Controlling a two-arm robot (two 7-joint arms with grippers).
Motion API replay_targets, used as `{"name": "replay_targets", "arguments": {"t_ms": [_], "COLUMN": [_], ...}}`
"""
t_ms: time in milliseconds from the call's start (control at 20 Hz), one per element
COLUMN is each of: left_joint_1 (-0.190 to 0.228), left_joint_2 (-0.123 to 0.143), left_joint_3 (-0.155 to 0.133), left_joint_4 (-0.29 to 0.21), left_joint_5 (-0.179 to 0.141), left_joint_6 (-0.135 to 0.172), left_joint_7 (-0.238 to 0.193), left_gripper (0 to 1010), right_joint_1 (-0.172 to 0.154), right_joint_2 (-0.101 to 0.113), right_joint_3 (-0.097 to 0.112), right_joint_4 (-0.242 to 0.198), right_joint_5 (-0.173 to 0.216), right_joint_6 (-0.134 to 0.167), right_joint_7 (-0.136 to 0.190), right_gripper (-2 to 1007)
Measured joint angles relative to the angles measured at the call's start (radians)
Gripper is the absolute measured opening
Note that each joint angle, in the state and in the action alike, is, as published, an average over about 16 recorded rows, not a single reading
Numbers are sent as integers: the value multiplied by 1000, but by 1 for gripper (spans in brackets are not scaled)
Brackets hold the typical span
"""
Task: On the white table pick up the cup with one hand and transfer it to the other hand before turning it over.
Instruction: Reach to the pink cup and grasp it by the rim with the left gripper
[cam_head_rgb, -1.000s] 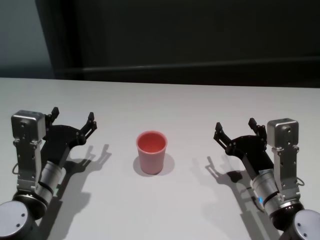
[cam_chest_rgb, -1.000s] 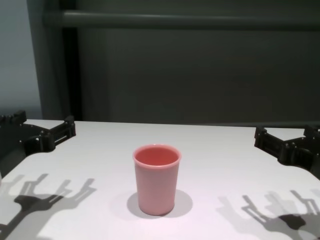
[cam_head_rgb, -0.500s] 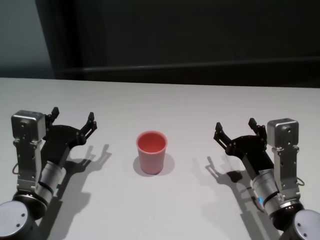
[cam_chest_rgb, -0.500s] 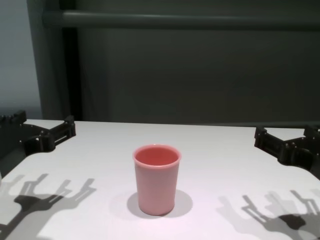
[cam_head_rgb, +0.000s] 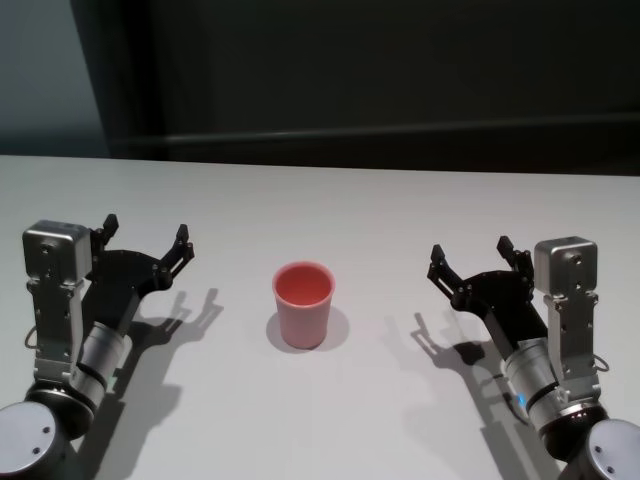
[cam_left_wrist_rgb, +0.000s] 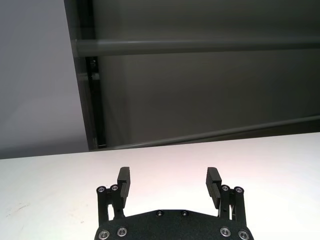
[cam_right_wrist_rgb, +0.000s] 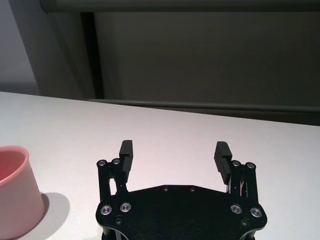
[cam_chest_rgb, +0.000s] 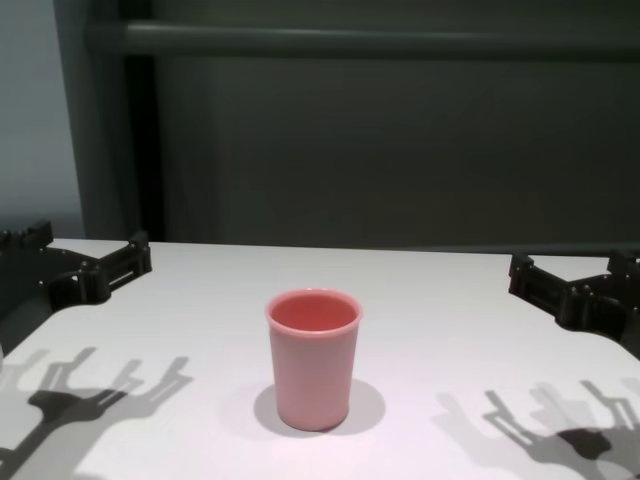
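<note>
Both sets of jaws gape wide and grip nothing: the left gripper (cam_head_rgb: 145, 238) hovers over the left of the white surface (cam_head_rgb: 330, 205), the right gripper (cam_head_rgb: 470, 262) over the right. Between them, well apart from each, the pink cup (cam_head_rgb: 302, 304) stands upright, mouth up.

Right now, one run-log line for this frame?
cup: upright, mouth up, on white table, untouched | left tool: open, left of cup, empty | right tool: open, right of cup, empty
</note>
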Motion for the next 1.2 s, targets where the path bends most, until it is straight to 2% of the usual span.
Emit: {"name": "replay_targets", "arguments": {"t_ms": [750,1000,1200], "left_joint_1": [0,-3,-10], "left_joint_2": [1,12,38], "left_joint_3": [-4,-13,-23], "left_joint_4": [-2,-11,-27], "left_joint_5": [10,22,36], "left_joint_6": [1,5,14], "left_joint_7": [-8,-34,-75], "left_gripper": [1001,1001,1001], "right_joint_1": [0,0,0], "right_joint_2": [0,0,0], "right_joint_3": [0,0,0], "right_joint_4": [0,0,0], "right_joint_5": [0,0,0], "right_joint_6": [0,0,0], "right_joint_7": [0,0,0], "right_gripper": [1002,1002,1002]}}
